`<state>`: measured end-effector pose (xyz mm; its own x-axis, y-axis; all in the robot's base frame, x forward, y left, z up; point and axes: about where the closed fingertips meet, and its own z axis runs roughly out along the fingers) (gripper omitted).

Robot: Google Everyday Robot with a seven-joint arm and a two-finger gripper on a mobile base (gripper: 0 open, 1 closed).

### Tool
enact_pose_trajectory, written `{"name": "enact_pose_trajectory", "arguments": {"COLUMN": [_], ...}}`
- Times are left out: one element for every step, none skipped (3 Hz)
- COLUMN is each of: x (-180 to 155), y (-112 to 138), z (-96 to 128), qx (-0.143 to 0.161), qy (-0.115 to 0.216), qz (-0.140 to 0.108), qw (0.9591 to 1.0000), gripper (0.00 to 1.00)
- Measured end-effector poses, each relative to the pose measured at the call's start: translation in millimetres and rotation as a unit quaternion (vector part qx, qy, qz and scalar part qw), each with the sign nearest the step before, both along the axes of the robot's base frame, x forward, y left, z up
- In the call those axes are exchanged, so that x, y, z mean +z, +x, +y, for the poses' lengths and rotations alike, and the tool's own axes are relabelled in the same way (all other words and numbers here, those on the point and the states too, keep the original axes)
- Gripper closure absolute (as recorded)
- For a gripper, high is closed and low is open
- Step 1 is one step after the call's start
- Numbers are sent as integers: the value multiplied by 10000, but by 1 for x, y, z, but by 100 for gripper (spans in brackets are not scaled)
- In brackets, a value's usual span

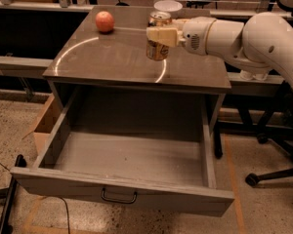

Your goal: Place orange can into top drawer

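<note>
The orange can (157, 46) is upright, held off the grey cabinet top (112, 57) near its middle right. My gripper (159, 35) reaches in from the right on a white arm and is shut on the can's upper part. The top drawer (122, 167) is pulled fully open below the cabinet top, and nothing lies in it. Its dark curved handle (118, 197) shows on the front panel.
A round orange-red fruit (105, 21) sits at the cabinet top's back left. A white bowl (168, 7) stands at the back, behind the can. A cardboard box (41, 128) is on the floor left of the cabinet. Office chair legs (271, 172) stand at right.
</note>
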<state>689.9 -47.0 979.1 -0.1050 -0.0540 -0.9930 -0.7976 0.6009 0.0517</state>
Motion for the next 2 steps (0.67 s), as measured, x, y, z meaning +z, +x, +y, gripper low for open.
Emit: {"name": "enact_pose_trajectory", "arguments": {"x": [4, 1], "y": [-30, -38], "z": [19, 27], "qx": [701, 888], "qy": [127, 75], "qz": [-119, -93], "qw": [9974, 9960], "gripper": [100, 100]}}
